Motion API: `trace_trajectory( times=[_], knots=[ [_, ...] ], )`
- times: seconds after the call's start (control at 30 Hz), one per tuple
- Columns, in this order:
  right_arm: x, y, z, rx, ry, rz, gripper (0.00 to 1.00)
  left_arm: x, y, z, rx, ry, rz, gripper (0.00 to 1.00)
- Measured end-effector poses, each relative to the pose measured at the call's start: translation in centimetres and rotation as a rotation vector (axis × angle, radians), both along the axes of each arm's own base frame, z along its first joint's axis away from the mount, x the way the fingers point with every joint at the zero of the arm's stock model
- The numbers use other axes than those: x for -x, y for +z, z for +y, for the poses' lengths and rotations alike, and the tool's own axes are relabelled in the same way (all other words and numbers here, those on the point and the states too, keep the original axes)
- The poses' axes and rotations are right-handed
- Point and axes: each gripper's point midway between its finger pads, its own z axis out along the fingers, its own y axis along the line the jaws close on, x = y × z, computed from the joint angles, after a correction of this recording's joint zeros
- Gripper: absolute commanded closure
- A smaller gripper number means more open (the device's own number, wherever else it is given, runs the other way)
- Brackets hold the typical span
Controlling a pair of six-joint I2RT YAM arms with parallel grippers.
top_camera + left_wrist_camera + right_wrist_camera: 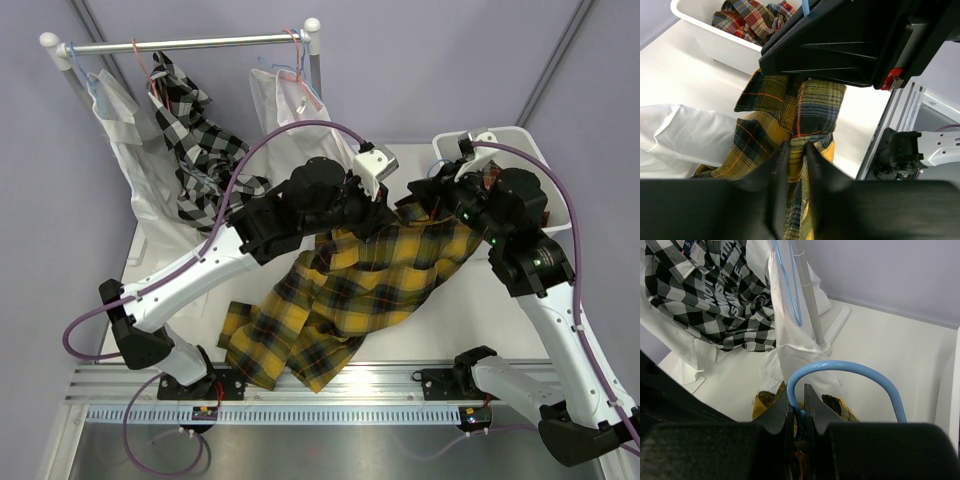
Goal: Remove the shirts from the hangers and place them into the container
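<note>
The yellow-black plaid shirt (340,290) hangs above the table between the arms. My left gripper (797,143) is shut on a bunched fold of this shirt (790,120) near its upper end. My right gripper (796,386) is shut on the hook of a light blue hanger (840,365), with yellow plaid cloth (767,400) just beyond its fingers. The white container (520,135) stands at the back right, and a red-orange-blue plaid shirt (755,15) lies inside it. Both grippers are close together beside the container (715,42).
A rack (190,43) at the back left carries a white shirt (120,130), a black-white checked shirt (195,150) and another white shirt (285,100) on a blue hanger (790,290). The rack's post (810,300) stands close ahead of my right gripper.
</note>
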Motion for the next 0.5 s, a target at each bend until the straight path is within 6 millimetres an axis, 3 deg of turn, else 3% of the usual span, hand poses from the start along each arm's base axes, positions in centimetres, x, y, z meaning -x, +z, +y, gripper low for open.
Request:
trace_trajectory(
  times=[0.03,0.07,0.33,0.5],
  knots=[
    [0.0,-0.1,0.0,0.001,-0.001,0.001,1.00,0.0,-0.1,-0.1,-0.002,-0.005,0.002,0.99],
    [-0.1,-0.1,0.0,0.001,-0.001,0.002,1.00,0.1,-0.1,-0.1,-0.001,-0.005,0.002,1.00],
    [-0.2,-1.3,-0.4,0.010,-0.037,0.020,1.00,0.5,-1.0,-0.1,-0.020,-0.019,-0.015,1.00],
    [0.1,-2.2,0.1,-0.007,-0.038,0.058,1.00,0.8,-1.2,1.1,-0.015,0.002,-0.050,1.00]
  ],
)
